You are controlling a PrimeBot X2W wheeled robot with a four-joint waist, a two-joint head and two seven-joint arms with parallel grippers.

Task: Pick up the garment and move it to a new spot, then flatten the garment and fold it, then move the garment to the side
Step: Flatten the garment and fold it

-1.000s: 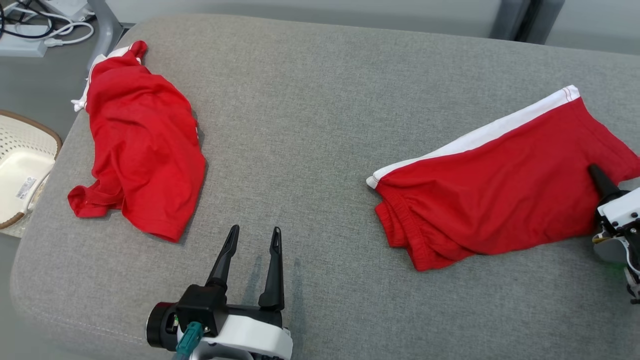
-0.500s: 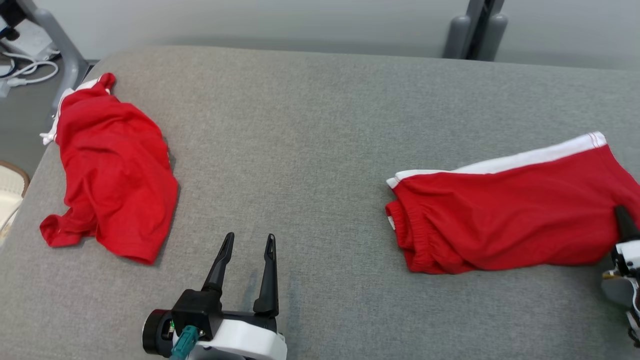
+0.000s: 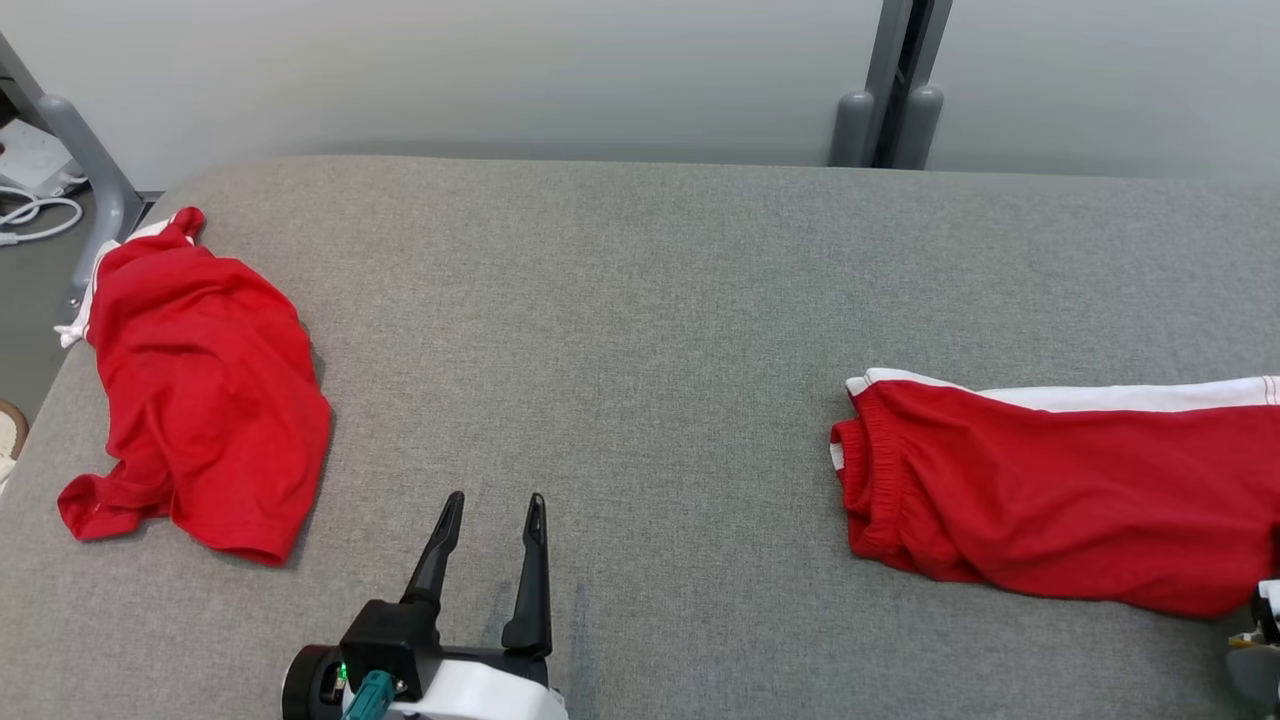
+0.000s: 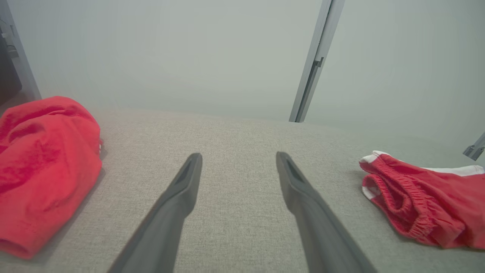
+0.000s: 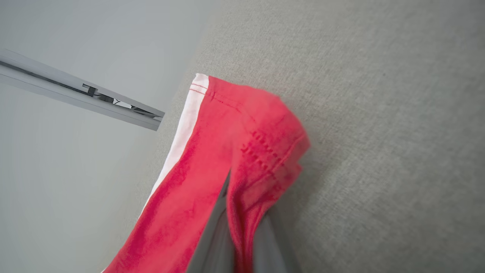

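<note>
You are pinching the folded shorts (image 3: 1060, 500) tight in your right gripper (image 5: 244, 212), your left gripper (image 3: 492, 505) gaping wide and empty, so seemingly only the sideways move is remaining.

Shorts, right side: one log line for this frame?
right gripper: shut on shorts hem | left gripper: open, empty | crumpled red garment: far left, untouched

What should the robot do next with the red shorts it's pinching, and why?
Probably slide the red shorts a little way to the right. The right pincer is shut on their hem, and they already look folded on the grey cushion, so a short drag seems enough to set them aside. The left pincer hangs open and empty.
</note>
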